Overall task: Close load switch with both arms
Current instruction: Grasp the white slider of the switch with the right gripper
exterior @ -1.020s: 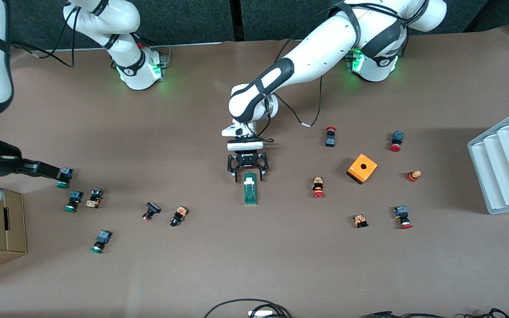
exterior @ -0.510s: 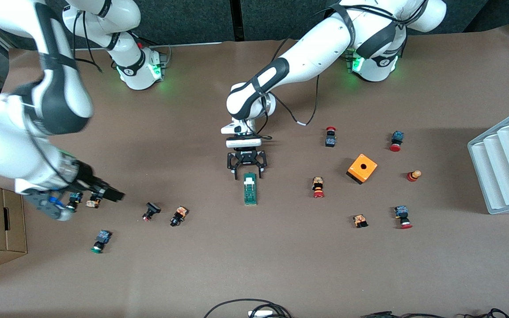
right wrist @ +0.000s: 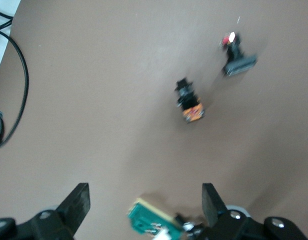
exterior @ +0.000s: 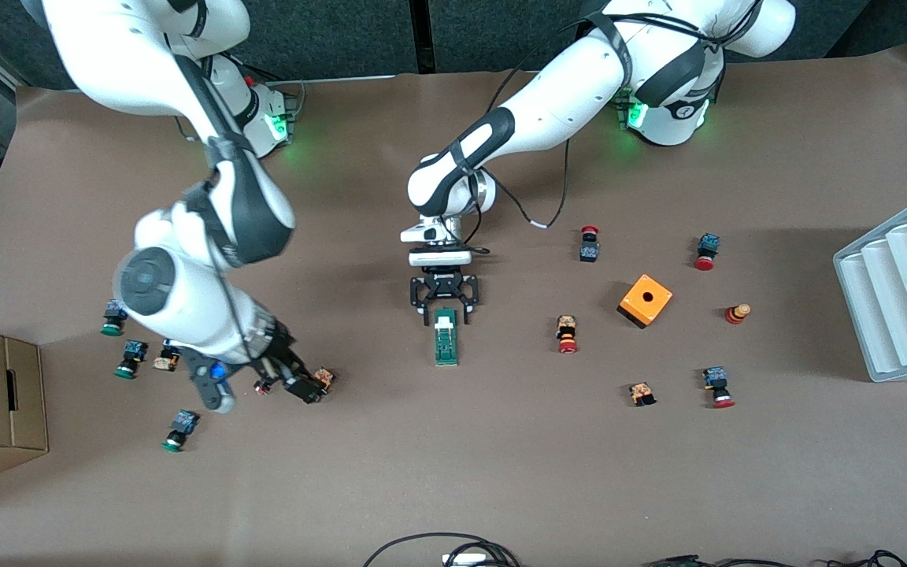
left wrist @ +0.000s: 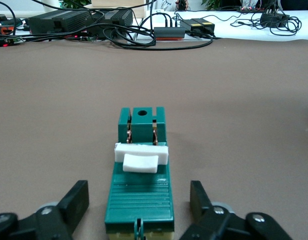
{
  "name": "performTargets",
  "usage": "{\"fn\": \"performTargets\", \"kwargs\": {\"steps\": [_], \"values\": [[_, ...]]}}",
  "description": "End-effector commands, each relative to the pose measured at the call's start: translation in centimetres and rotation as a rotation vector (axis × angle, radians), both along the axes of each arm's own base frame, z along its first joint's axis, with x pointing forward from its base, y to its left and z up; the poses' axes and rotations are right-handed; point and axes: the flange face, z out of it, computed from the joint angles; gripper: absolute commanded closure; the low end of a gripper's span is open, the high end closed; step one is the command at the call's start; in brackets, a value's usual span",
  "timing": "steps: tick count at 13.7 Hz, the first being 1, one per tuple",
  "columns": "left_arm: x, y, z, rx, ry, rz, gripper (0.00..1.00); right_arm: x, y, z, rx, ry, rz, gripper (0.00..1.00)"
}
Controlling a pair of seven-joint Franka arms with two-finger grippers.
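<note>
— Front view?
— The load switch lies mid-frame with bare table below it. The left gripper straddles its upper end, fingers spread. The right gripper hangs lower left over small buttons.

— Wrist views?
— Left: fingers apart, clear of the switch's sides. Right: fingers apart, empty, with the switch in view between.

In the left wrist view the switch's near end runs under the picture's edge between the spread jaws, and the left gripper's fingertips are in view. In the right wrist view the switch lies half out of frame between the wide-apart jaws of the right gripper, and the two buttons ahead of them are blurred. In the front view that gripper covers part of a button
</note>
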Motion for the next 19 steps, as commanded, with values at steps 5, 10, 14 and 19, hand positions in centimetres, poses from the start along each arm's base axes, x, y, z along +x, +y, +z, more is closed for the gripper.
{"fn": "performTargets", "kwargs": {"steps": [5,10,14,19], "values": [[-1.4,-0.3,-1.0,-0.064,-0.038,0.007,0.31,-0.6,9.9,-3.8,0.121,0.023,-0.461,0.01],[-1.5,0.0,-1.7,-0.049,-0.050,-0.005,0.46,-3.5,14.6,-7.3,0.132,0.067,-0.593,0.03],[-1.5,0.0,-1.8,-0.048,-0.050,-0.006,0.52,-8.4,17.4,-12.1,0.119,0.086,-0.561,0.05],[-1.5,0.0,-1.7,-0.049,-0.051,-0.006,0.52,-12.2,18.1,-13.9,0.078,0.118,-0.510,0.13]]}}
